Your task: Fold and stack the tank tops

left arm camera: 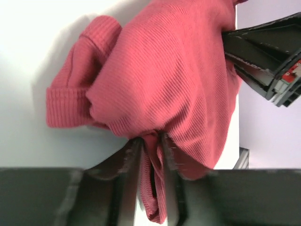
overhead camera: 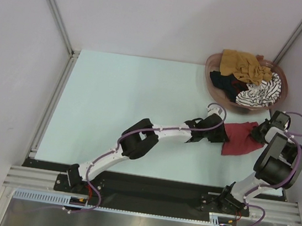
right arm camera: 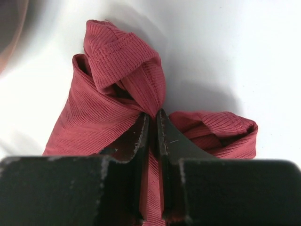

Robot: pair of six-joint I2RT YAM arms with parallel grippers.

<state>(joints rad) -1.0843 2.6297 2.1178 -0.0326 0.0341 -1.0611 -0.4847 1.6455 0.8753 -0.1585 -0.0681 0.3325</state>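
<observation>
A dark red tank top [overhead camera: 241, 139] lies bunched on the table at the right, stretched between both grippers. My left gripper [overhead camera: 223, 135] is at its left edge. In the left wrist view the ribbed red cloth [left arm camera: 169, 70] drapes over the gripper [left arm camera: 151, 139], whose jaws stand a little apart with a loose fold between them. I cannot tell whether they pinch it. My right gripper [overhead camera: 258, 133] is shut on the cloth's right edge, and its jaws [right arm camera: 151, 115] are nearly closed on a thin red fold [right arm camera: 117, 61]. The mustard-brown [overhead camera: 245, 64], black [overhead camera: 225, 81] and striped [overhead camera: 262, 91] tank tops lie in the basket.
The pinkish-brown oval basket [overhead camera: 211, 82] stands at the back right, just beyond the grippers. The pale table [overhead camera: 119, 103] stretches to the left, bounded by a metal rail [overhead camera: 52, 100] and white walls. The right gripper's black body [left arm camera: 263, 56] shows in the left wrist view.
</observation>
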